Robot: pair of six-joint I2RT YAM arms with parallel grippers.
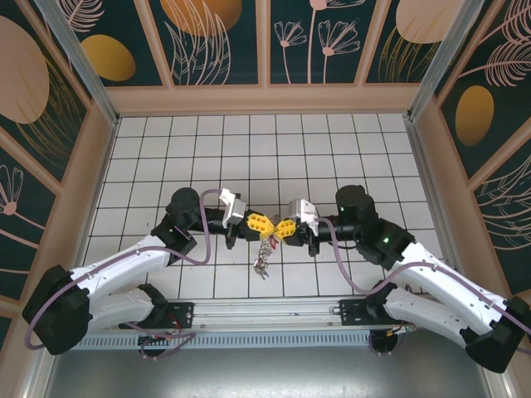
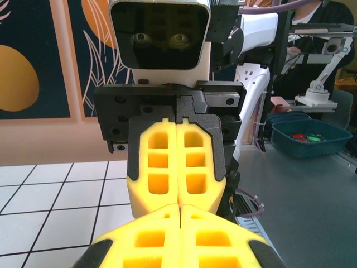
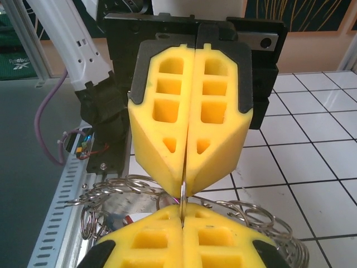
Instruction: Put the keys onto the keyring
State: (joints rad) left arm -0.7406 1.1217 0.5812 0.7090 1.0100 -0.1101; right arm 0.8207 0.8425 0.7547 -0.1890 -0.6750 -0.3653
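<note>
Two arms reach from the bottom edge of the top view toward the middle of the frame, where they meet tip to tip above the white-tiled bench (image 1: 166, 166). The left hand (image 1: 265, 223) comes from the left side and its yellow fingers are pressed together. The right hand (image 1: 282, 227) comes from the right side and its yellow fingers are also closed.

Between the two hands is the keyring (image 1: 264, 253). Most of it hangs as a grey, silvery bunch just below the fingertips, near the centre of the frame.

In the right wrist view a thin metal edge of the ring stands upright in the seam of the near fingers at the bottom of the frame. It runs up into the seam of the other hand, so both hands pinch the same ring. Small silvery loops along its rim spread to the lower left and lower right.

Behind the hands, the tiles continue to the wooden wall at the top.
</note>
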